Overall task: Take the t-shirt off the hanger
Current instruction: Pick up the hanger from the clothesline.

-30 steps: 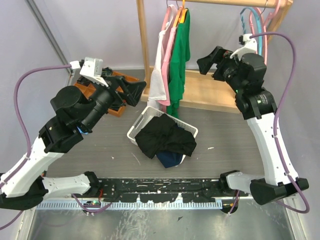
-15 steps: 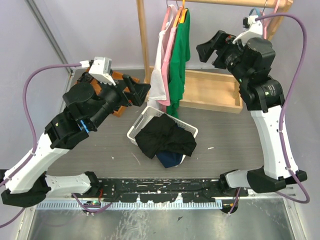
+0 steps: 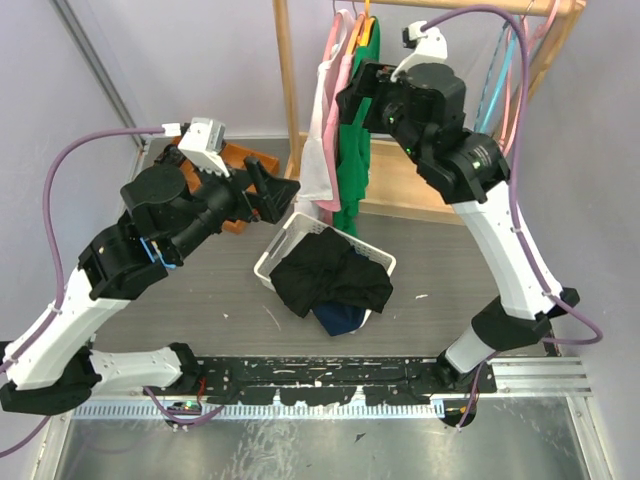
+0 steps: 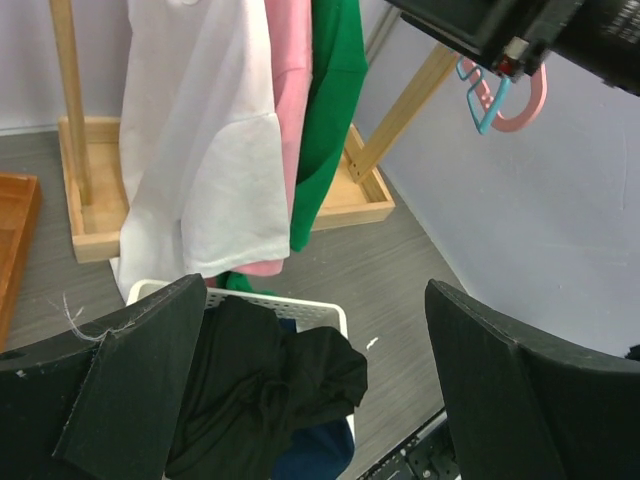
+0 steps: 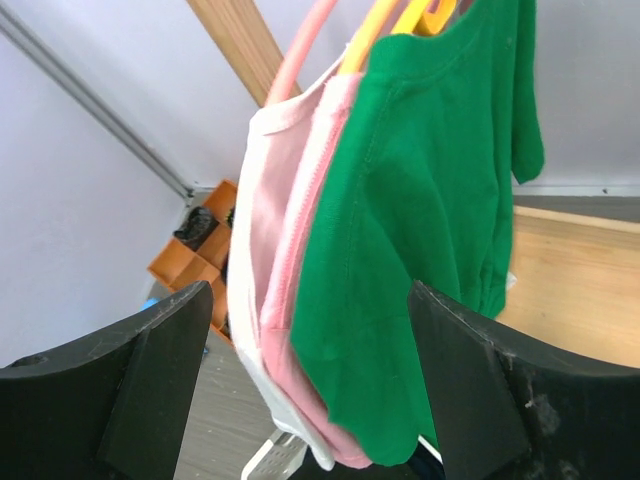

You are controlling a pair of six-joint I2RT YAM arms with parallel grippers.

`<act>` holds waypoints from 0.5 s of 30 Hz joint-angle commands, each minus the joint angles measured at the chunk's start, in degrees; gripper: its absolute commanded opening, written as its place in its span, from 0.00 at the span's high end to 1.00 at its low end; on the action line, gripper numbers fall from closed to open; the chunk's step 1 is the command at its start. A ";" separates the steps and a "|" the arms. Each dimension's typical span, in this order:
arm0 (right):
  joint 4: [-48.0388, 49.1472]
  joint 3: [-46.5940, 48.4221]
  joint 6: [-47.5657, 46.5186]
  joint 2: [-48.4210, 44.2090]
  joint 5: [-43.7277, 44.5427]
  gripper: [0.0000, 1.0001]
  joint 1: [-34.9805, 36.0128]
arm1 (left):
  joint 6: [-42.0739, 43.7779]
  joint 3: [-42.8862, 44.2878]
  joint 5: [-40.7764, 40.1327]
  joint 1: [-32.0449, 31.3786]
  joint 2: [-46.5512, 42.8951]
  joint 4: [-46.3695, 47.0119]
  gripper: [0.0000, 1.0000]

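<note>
Nothing off yet: the green t-shirt (image 5: 420, 250) hung on its yellow hanger (image 5: 420, 15) at twelve o'clock. The right gripper (image 5: 312, 385) hovered just before it, spread wide and empty, perhaps brushing cloth. The left gripper (image 3: 272, 190), fully spread and empty, sat at eleven o'clock.

The grey tabletop (image 3: 430, 275) carried a white basket (image 3: 277, 246), a wooden rack base (image 3: 405, 190) and an orange tray (image 3: 258, 160).

A white basket (image 3: 280, 245) heaped with dark clothes (image 3: 330, 275) sits on the grey table (image 3: 200, 310) near an orange tray (image 3: 250, 160).
</note>
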 commanded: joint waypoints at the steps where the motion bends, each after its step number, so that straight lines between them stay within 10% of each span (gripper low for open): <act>1: -1.84 5.32 -0.45 1.75 9.87 0.16 0.99 | -1.59 -1.97 2.44 0.09 -1.88 0.11 0.02; 15: -2.47 6.61 -0.49 5.30 12.10 0.18 0.96 | -0.61 -3.26 4.74 0.13 -3.67 -0.82 0.02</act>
